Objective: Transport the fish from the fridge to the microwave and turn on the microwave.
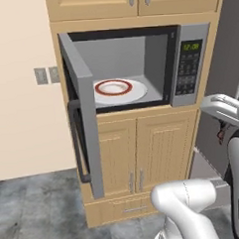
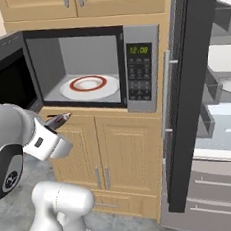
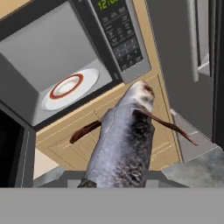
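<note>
Gripper (image 3: pixel 114 181): I see it clamped on the fish's tail end.
Fish (image 3: pixel 124 140): projects forward from my jaws, outside and below the open microwave (image 3: pixel 65 57).
Plate (image 3: pixel 70 89): inside microwave.

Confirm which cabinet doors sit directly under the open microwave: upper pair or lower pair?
The lower pair, tan panelled doors just below the microwave; the upper pair sits above it.

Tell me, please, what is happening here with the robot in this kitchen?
The gripper holds a fish and carries it in front of the microwave, whose door stands wide open. A white plate with a red ring waits inside. The fridge is open too. The fish is not in the microwave yet.
</note>
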